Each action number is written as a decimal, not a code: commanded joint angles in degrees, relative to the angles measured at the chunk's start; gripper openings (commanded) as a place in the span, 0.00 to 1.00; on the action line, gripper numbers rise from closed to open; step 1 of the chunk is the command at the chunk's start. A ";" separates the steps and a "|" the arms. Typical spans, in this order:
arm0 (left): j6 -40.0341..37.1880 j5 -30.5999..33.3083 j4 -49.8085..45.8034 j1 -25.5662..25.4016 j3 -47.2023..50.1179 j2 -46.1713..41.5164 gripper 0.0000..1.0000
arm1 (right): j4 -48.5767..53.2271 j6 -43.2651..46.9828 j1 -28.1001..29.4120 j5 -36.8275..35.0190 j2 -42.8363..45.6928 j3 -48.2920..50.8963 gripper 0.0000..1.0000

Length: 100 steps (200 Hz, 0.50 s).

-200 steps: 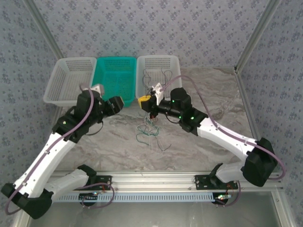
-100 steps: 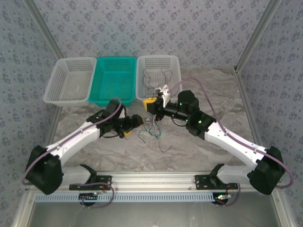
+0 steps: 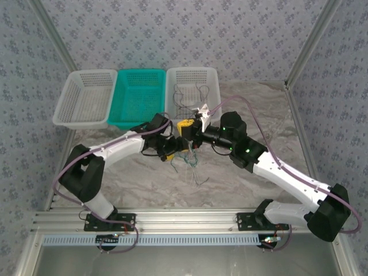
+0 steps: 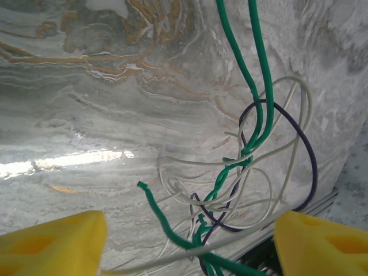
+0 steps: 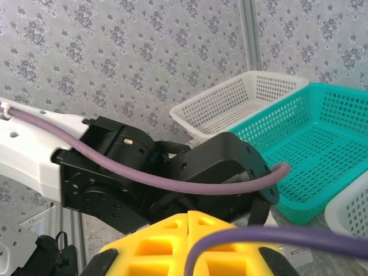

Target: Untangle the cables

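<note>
The cables (image 4: 247,172) are a loose knot of thin green, white and dark strands, partly lifted off the marble table (image 4: 103,126). Two green strands run taut up out of the left wrist view. Seen from above, the tangle (image 3: 187,162) hangs under my right gripper (image 3: 185,127), whose yellow fingers (image 5: 172,241) are pressed together on its upper strands. My left gripper (image 4: 190,237) is open, its yellow fingers (image 4: 52,244) wide apart with the lower tangle between them. From above, the left gripper (image 3: 174,154) sits just left of the tangle.
Three baskets line the back of the table: white (image 3: 69,100), teal (image 3: 123,106) and white (image 3: 172,95), the last with a few thin wires in it. The left arm's black wrist (image 5: 172,172) sits close in front of my right gripper. Open marble lies to the right (image 3: 259,115).
The left arm has swung from beside the teal basket to the centre, bringing its gripper up against the tangle. The right gripper stayed shut and shifted slightly.
</note>
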<state>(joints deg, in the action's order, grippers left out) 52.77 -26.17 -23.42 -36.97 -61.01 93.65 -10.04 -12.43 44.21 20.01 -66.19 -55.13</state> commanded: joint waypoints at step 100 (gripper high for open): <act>-9.26 12.99 -21.32 0.78 -1.56 1.23 0.00 | 10.78 -2.53 -13.47 -14.05 13.90 2.84 0.00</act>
<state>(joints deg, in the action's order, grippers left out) 47.42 -19.42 -36.05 -37.26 -62.85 95.70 -2.81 -12.56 36.42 12.36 -56.69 -52.12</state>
